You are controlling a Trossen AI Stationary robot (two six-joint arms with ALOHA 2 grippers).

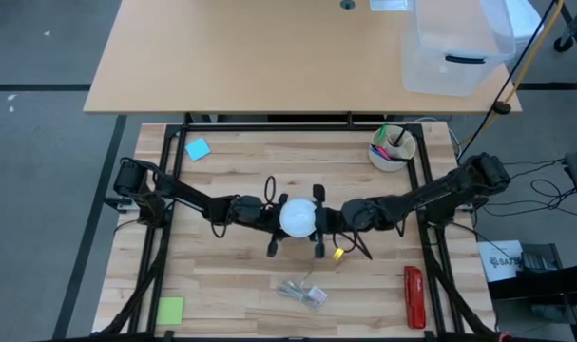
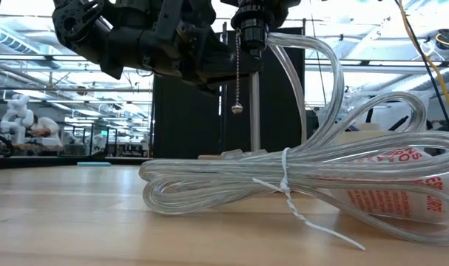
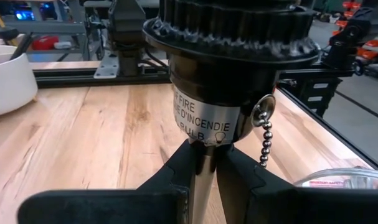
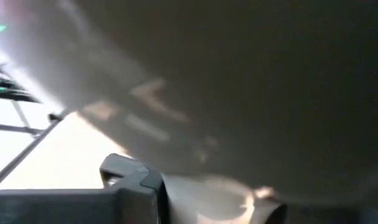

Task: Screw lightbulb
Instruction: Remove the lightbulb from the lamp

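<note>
1. Held up off the table's middle: a black lamp socket [image 3: 229,68], clamped by the left gripper [image 3: 204,177] on the narrow stem below it. Fingers [image 3: 176,174] pressed to either side of that stem, closed on it. Probably gripped there to keep the socket from turning while the bulb is twisted in.
2. Sitting over the socket at the table's centre: the lightbulb [image 1: 298,218], a white globe between the two grippers in the high view.
3. Meeting the bulb from the other side: the right gripper [image 1: 318,226]. Globe fills that wrist's view at very close range, so likely grasped around the glass for turning; actual contact not discernible, so cannot tell whether closed on it.
4. Hanging free beside the socket: a ball pull chain [image 2: 237,70], clear of both grippers.
5. Lying toward the table's near edge: a coiled clear cord [image 2: 283,181], tied in a bundle, slack enough to let the socket stay raised.
6. Readable on the socket's silver label [image 3: 201,115]: "FIRE", "D'INCENDIE", "BULB", a bilingual warning, partly cut off.
7. On the cord's tag [image 2: 390,199]: red lettering, too skewed to read.
</note>
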